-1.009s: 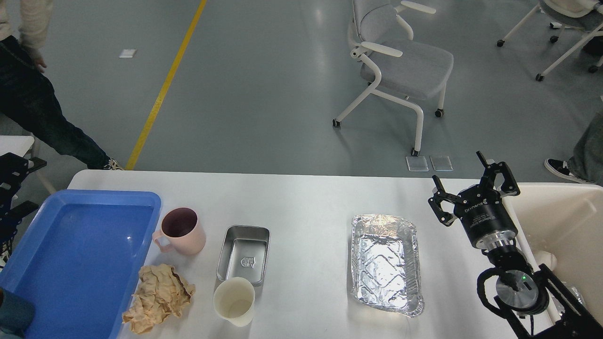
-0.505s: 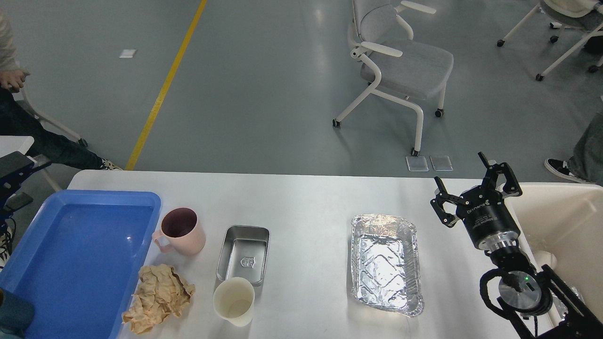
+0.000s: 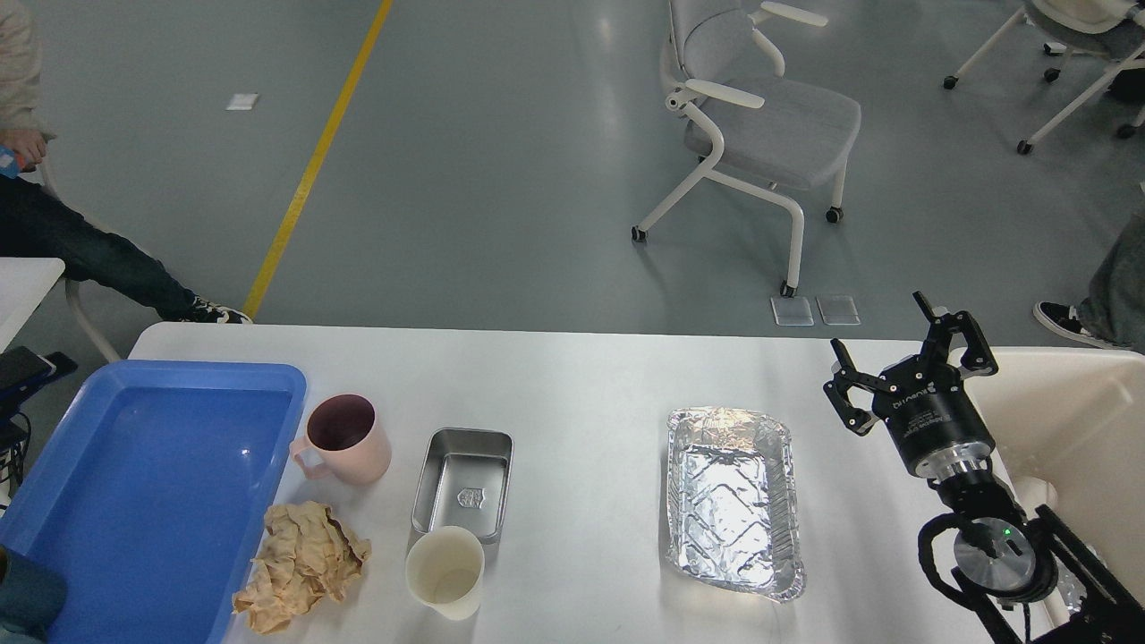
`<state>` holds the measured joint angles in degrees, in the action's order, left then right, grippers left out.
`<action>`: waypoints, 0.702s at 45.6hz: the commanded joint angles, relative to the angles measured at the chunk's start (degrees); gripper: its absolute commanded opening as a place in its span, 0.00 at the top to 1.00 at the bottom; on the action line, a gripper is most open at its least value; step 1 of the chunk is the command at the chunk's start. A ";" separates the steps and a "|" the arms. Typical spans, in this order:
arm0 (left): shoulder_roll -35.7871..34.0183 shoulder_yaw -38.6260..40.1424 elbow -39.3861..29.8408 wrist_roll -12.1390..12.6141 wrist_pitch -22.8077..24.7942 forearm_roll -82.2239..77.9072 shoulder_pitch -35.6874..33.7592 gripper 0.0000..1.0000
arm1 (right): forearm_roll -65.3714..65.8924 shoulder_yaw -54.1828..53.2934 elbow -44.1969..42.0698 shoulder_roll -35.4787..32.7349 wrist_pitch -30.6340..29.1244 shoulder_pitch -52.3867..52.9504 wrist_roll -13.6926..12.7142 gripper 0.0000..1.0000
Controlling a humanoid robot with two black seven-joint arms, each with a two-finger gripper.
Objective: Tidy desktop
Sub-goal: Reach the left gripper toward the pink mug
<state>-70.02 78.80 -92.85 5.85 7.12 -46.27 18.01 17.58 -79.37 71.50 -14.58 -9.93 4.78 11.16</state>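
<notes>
The white desktop [image 3: 572,385] carries a pink mug [image 3: 344,438], a steel tin [image 3: 463,483], a cream paper cup [image 3: 445,572], a crumpled brown paper wad [image 3: 300,563] and a foil tray [image 3: 733,501]. My right gripper [image 3: 877,322] hovers open and empty over the desktop's far right, right of the foil tray and beside the cream bin. Of the left arm only a small dark piece [image 3: 25,367] shows at the left edge, so its fingers cannot be made out.
A blue plastic tray [image 3: 161,474] fills the desktop's left end, touching the mug and paper wad. A cream bin [image 3: 1073,402] stands off the right end. Beyond the table are a grey chair [image 3: 760,116] and a seated person [image 3: 54,241] at the left.
My right gripper drifted slightly right and toward me, still open. The left arm's black parts pulled back almost out of view at the left edge. The person at left shifted.
</notes>
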 commanded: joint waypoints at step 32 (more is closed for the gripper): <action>9.72 -2.60 1.01 -0.05 1.31 -14.29 -6.76 0.01 | 0.00 0.00 0.13 -0.01 0.09 -0.82 0.00 0.00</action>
<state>-64.14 77.15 -91.94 6.41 7.85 -59.49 13.20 17.58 -79.37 71.61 -14.60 -9.86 4.01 11.16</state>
